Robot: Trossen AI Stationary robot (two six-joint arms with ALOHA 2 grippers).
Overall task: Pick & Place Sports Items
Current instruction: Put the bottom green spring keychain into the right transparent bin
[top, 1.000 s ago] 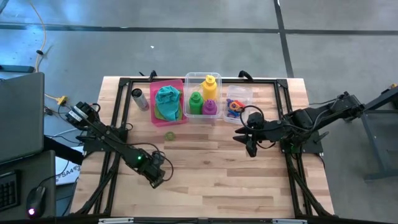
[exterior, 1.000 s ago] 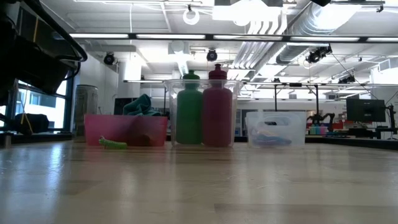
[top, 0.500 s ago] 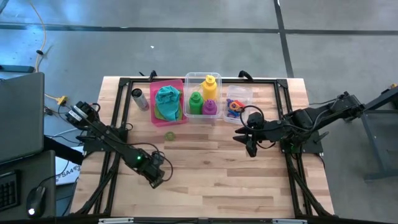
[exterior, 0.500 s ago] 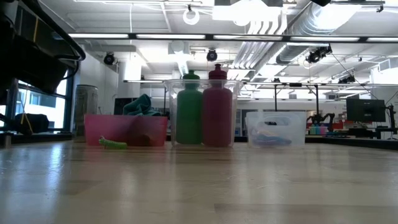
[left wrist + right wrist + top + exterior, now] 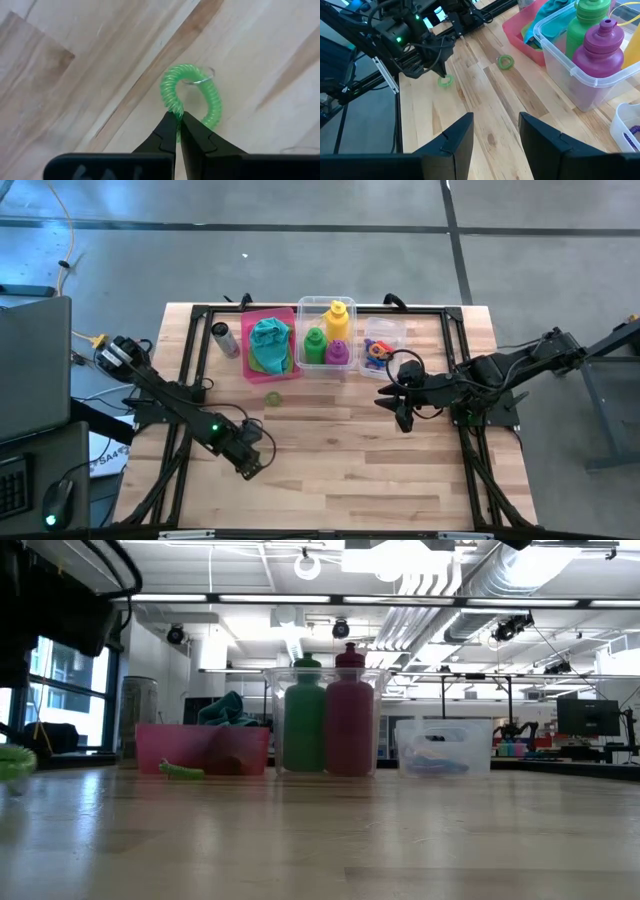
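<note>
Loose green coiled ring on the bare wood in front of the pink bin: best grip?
Take the green coiled ring from straight above, one finger inside the loop and one outside, pinching one side of the coil. It lies flat and apart from the pink bin, so there is nothing else to grip.

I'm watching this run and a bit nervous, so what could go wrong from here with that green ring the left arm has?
1. The left gripper is shut on just one thin edge of the green coil ring, so the ring could slip out during transport.
2. Another green ring lies on the table in front of the pink bin; a low approach could knock it away.
3. The right gripper hangs open near the clear bins and may crowd the drop-off.
</note>
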